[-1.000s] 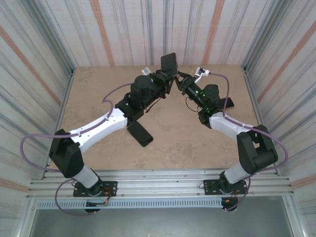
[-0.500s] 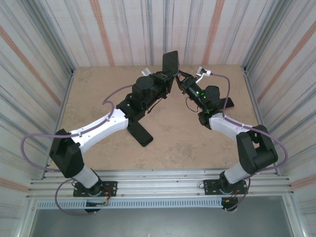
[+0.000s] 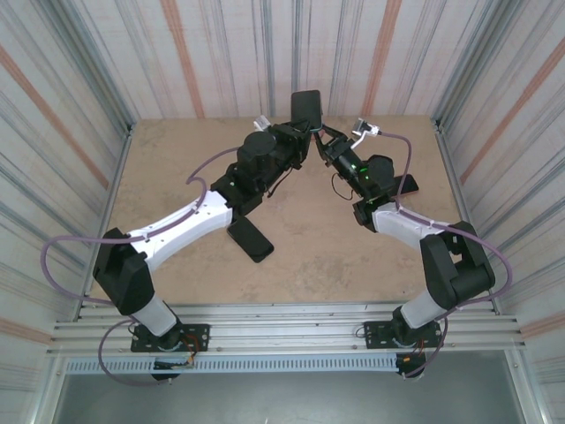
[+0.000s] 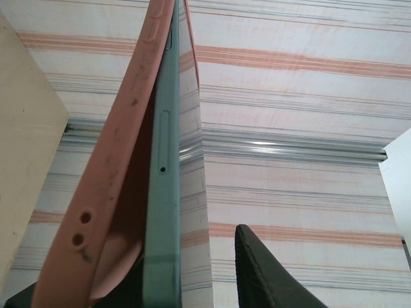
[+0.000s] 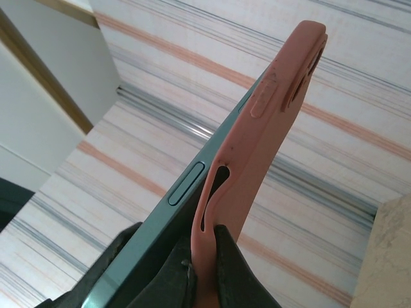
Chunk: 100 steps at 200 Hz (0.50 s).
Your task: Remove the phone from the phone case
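I had the phone (image 3: 306, 108) raised on end between both arms, over the far middle of the table (image 3: 168, 168), so each wrist could reach an edge. My right gripper (image 5: 204, 273) was pinched shut on the lip of the pink case (image 5: 257, 147), which gaped off the phone's side. My left gripper (image 3: 294, 141) straddled the phone with its jaws apart and one finger (image 4: 270, 276) clear of it, probably ready to clamp the bared body.
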{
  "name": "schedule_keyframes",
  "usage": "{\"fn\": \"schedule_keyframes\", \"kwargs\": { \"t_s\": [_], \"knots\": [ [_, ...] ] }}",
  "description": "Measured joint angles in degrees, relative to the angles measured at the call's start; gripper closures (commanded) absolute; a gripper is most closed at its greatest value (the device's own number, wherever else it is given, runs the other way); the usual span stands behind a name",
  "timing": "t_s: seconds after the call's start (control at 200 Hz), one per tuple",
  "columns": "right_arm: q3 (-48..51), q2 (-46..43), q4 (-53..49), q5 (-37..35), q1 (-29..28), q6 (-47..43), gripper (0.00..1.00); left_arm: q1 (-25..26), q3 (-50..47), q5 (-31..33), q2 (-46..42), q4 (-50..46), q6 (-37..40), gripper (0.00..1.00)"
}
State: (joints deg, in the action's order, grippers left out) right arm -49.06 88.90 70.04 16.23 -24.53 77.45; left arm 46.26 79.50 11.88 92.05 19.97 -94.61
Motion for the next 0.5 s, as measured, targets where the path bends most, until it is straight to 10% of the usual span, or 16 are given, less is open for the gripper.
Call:
{"fn": "schedule_keyframes", "kwargs": {
  "t_s": [0.501],
  "knots": [
    [-0.59,0.13,-6.12,-1.92,-0.37,-0.17,1.0,-0.17,-0.04,-0.2,0.07,0.07,0.46,1.0]
  ]
}}
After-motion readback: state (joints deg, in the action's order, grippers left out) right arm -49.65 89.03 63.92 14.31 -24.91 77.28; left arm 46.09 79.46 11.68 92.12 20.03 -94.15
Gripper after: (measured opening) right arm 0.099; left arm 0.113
